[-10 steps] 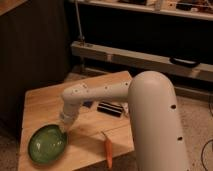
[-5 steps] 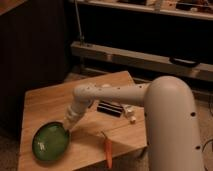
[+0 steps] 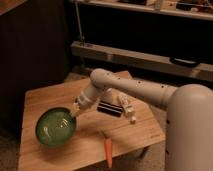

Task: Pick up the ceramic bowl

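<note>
The gripper (image 3: 75,111) clasped the far-right rim of the ceramic bowl (image 3: 55,128), which tilted lower-left of it.

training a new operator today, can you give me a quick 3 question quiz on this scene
1. True or false: the hand is at the near-right rim of the ceramic bowl.
2. Which thing lies nearest the table's front edge? A) carrot B) black box C) white item
3. Fill in: the bowl looks ___, its face turned toward the camera rather than flat.

Key: 1 false; 2 A; 3 tilted
</note>
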Controlling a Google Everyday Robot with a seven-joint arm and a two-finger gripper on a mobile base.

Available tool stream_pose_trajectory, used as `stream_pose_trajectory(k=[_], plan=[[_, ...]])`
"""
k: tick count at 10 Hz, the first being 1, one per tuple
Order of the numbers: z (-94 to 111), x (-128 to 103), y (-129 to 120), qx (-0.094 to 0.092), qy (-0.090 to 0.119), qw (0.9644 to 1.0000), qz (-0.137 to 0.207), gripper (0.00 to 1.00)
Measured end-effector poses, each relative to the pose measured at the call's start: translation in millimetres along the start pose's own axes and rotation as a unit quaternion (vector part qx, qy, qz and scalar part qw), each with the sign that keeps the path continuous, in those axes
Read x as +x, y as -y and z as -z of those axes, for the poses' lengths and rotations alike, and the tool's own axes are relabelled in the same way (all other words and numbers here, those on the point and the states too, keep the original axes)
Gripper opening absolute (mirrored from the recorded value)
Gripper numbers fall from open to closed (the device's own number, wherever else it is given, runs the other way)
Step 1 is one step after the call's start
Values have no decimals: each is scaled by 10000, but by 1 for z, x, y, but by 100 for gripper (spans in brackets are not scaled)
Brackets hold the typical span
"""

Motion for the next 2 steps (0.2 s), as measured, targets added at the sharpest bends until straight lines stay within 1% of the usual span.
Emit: stream_pose_trajectory(k=[1, 2], plan=[[10, 3, 5, 72, -61, 9999, 75, 0], [25, 6, 11, 113, -154, 9997, 153, 0]])
